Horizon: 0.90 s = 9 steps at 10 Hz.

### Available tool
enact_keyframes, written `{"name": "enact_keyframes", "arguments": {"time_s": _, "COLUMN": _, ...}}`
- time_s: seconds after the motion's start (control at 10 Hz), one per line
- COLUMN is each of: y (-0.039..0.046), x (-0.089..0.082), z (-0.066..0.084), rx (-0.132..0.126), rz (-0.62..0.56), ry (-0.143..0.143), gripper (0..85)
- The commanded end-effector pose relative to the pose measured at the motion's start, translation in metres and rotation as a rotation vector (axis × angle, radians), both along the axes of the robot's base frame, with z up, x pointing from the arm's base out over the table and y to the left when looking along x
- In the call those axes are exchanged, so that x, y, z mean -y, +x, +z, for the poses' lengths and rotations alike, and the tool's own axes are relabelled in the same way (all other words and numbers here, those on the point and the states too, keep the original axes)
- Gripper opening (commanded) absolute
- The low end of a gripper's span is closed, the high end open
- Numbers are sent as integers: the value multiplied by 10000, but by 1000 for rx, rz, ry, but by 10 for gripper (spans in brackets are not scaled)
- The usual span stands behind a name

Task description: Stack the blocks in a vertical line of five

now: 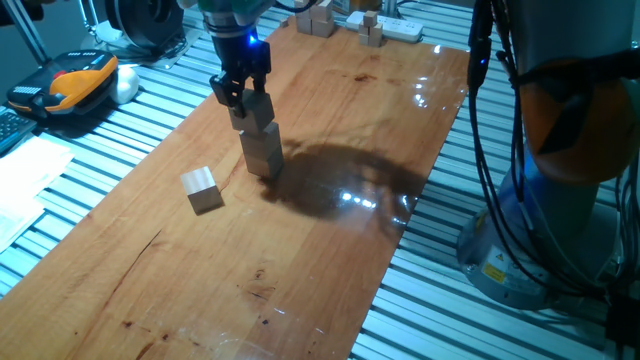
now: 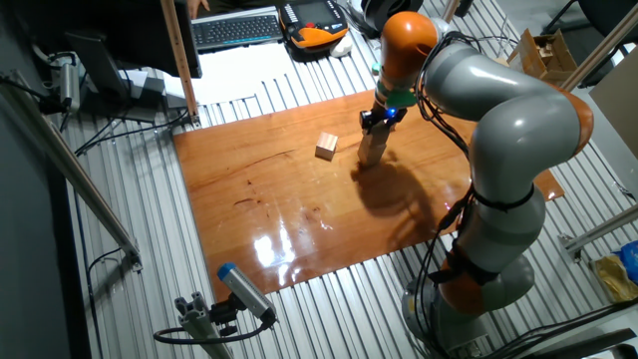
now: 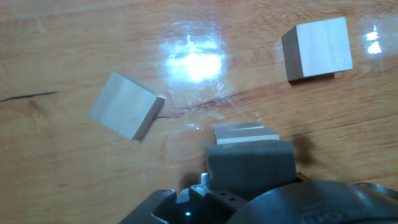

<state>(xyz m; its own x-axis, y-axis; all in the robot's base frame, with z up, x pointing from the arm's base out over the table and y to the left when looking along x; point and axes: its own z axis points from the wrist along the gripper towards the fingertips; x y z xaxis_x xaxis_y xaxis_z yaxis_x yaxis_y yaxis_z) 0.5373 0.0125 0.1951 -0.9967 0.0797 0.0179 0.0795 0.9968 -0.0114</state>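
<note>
On the long wooden tabletop (image 1: 330,240), we see one loose pale wooden cube (image 1: 202,189) lying left of a leaning stack of pale wooden cubes (image 1: 262,150) near the middle. The black two-finger gripper (image 1: 240,92) is clamped on the top cube, apparently seating it. We count about three stacked; the hand view shows two loose.

Claw (image 1: 243,97) points straight down, fingers closed

Pale wooden blocks: a stack (image 1: 262,150), two loose (image 1: 202,189).
</note>
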Motion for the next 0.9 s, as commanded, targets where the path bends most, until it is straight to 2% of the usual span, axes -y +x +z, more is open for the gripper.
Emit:
{"name": "enact_keyframes", "arguments": {"time_s": 0.0, "y": 9, "x": 14, "z": -6, "rx": -2, "rz": 8, "ry": -5, "gripper": 0}}
{"name": "enact_keyframes", "arguments": {"time_s": 0.1, "y": 14, "x": 31, "z": -10, "rx": -2, "rz": 19, "ry": -17, "gripper": 0}}
{"name": "enact_keyframes", "arguments": {"time_s": 0.4, "y": -17, "x": 81, "z": -50, "rx": 8, "rz": 21, "ry": -14, "gripper": 0}}
{"name": "enact_keyframes", "arguments": {"time_s": 0.8, "y": -21, "x": 91, "z": -75, "rx": -1, "rz": 6, "ry": 19, "gripper": 0}}
